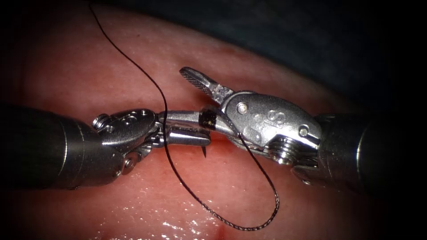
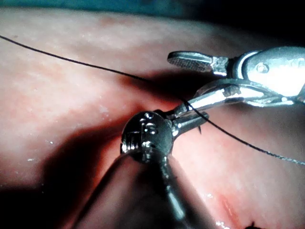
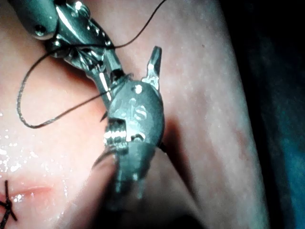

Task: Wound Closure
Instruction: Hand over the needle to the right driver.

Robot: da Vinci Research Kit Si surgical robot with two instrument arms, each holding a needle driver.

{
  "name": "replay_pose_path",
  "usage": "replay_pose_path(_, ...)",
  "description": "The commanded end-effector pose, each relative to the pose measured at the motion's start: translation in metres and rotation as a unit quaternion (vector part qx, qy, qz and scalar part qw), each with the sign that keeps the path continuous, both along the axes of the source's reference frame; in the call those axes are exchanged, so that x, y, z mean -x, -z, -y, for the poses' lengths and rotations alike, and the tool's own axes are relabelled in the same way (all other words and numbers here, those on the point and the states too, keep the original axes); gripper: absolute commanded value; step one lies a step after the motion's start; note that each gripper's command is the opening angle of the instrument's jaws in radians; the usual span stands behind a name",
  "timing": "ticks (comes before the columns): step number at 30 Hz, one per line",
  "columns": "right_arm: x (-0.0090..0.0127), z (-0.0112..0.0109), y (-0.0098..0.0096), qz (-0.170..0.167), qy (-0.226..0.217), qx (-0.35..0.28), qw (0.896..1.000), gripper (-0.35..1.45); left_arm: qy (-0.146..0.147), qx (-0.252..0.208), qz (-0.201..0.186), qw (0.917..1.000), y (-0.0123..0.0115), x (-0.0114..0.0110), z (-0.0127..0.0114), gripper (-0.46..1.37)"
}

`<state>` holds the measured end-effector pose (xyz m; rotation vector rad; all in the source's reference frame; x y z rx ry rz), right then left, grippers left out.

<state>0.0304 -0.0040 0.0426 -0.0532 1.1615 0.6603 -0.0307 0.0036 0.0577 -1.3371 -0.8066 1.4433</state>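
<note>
Nearest the endoscope, the thread [image 1: 249, 224] loops over the wet tissue [image 1: 133, 200], then climbs across the left tool [image 1: 189, 129]. Its jaws are closed on the needle [image 1: 204, 151], of which a dark tip shows beneath them (where along the curve, I cannot tell), apparently clear of the tissue. Behind, the right tool [image 1: 209, 102] stands wide open, one jaw lifted, the other alongside the left tool's, gripping nothing. The risk, I judge: thread draped over the jaws could snag.
</note>
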Motion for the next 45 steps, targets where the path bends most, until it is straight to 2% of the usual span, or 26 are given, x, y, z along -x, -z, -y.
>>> replay_pose_path(1, 0.0000, 0.0000, 0.0000, -0.001, 0.001, 0.000, 1.000, 1.10, -0.001, 0.000, 0.004, 1.0000, 0.0000, 0.0000, 0.0000, -0.35)
replay_pose_path(6, 0.0000, 0.0001, 0.0001, -0.001, 0.001, 0.000, 1.000, 1.10, -0.001, 0.003, 0.003, 1.0000, 0.0000, 0.0000, 0.0000, -0.35)
replay_pose_path(18, 0.0007, 0.0002, 0.0000, -0.014, 0.023, -0.001, 1.000, 1.11, 0.000, -0.039, 0.025, 0.9989, -0.0001, -0.0007, -0.0003, -0.35)
replay_pose_path(27, 0.0017, 0.0002, 0.0003, -0.024, 0.040, -0.005, 0.999, 1.10, -0.018, -0.063, 0.050, 0.9966, -0.0001, -0.0010, -0.0004, -0.35)
replay_pose_path(31, 0.0022, 0.0002, 0.0005, -0.038, 0.059, -0.006, 0.998, 1.09, -0.030, -0.071, 0.079, 0.9939, 0.0000, -0.0010, -0.0005, -0.35)
replay_pose_path(37, 0.0025, 0.0001, 0.0008, -0.079, 0.069, -0.002, 0.995, 1.09, -0.043, -0.082, 0.132, 0.9869, 0.0002, -0.0010, -0.0008, -0.35)
replay_pose_path(45, 0.0028, 0.0001, 0.0009, -0.120, 0.065, -0.056, 0.989, 1.08, -0.040, -0.110, 0.222, 0.9681, 0.0005, -0.0010, -0.0009, -0.35)
